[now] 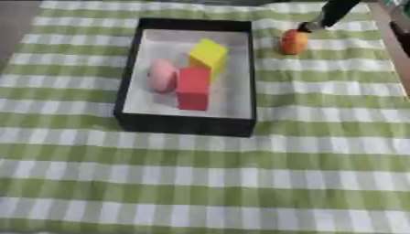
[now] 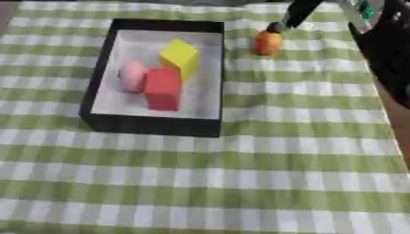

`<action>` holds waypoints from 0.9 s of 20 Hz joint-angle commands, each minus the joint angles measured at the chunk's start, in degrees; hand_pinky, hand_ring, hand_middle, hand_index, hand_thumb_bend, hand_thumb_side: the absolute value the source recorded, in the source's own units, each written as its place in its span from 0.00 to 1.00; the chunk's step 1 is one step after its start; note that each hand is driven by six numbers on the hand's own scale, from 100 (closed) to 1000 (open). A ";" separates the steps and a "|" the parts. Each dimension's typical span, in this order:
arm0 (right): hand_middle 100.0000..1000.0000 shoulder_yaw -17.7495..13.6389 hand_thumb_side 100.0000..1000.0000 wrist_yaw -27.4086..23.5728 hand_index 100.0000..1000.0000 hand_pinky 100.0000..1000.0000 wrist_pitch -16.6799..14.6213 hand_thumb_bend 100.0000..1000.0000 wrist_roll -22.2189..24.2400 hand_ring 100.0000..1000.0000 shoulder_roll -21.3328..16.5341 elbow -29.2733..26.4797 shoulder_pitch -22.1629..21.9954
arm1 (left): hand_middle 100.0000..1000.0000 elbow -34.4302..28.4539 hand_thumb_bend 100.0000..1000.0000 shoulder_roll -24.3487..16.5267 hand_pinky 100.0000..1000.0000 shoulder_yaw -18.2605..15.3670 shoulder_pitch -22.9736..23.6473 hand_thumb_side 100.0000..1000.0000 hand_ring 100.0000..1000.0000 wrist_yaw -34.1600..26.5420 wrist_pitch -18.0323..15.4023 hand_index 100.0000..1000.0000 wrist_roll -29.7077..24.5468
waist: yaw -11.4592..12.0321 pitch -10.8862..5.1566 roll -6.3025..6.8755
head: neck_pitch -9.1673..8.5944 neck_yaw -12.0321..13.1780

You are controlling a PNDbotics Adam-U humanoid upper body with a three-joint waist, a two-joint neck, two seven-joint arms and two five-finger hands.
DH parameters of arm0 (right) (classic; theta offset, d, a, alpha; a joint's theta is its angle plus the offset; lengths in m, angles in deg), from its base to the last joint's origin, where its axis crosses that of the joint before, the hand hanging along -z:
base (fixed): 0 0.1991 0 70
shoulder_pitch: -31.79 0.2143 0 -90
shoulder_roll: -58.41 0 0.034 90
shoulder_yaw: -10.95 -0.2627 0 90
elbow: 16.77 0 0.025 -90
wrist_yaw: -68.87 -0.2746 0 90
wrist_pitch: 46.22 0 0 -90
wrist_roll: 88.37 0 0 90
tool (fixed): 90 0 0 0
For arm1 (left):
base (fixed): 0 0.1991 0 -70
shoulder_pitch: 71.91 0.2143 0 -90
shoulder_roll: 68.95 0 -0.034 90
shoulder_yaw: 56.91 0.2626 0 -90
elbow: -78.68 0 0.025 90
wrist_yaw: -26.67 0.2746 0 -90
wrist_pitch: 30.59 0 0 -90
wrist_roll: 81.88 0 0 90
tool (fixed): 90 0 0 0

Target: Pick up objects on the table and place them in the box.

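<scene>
Whole scene soft and blurred. Dark arm (image 1: 335, 13) cut off by top edge, upper right; hand (image 1: 307, 28) at its tip too blurred to read, fingers not made out; touching or just above orange-red object (image 1: 293, 42), cannot tell which. Orange-red object itself only a rounded blob, kind unclear. Pink rounded thing (image 1: 163, 75) in box (image 1: 186, 124) partly hidden behind red block (image 1: 193, 88); lower part of yellow block (image 1: 208, 55) hidden by same red block. Dark shape (image 2: 390, 50) at right edge cut off, unidentifiable. Checked surface (image 1: 200, 183) running off bottom edge
</scene>
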 commanded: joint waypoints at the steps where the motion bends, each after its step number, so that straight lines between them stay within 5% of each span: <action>1: 0.82 -1.00 0.20 -0.07 0.88 0.91 -0.94 0.40 0.31 0.88 -1.93 0.58 0.85 | 0.74 -0.94 0.55 -2.33 0.69 -0.66 -0.81 0.35 0.68 0.05 0.04 0.83 -0.01 | 0.15 0.07 -0.82 | -0.33 -0.05; 7: 0.82 -1.95 0.19 1.41 0.88 0.91 -0.45 0.39 -1.29 0.87 -0.71 3.00 1.02 | 0.74 -1.11 0.54 -2.28 0.69 -0.32 -1.58 0.35 0.68 0.21 -0.05 0.83 -0.48 | 0.79 0.31 -0.93 | -0.92 -0.47; 18: 0.81 -4.79 0.17 7.96 0.89 0.90 -0.55 0.39 -6.46 0.87 1.28 9.16 0.20 | 0.74 -1.73 0.55 -2.00 0.70 -0.22 -2.64 0.35 0.68 0.18 -0.03 0.83 -0.80 | 2.53 1.94 -0.61 | -4.50 -2.52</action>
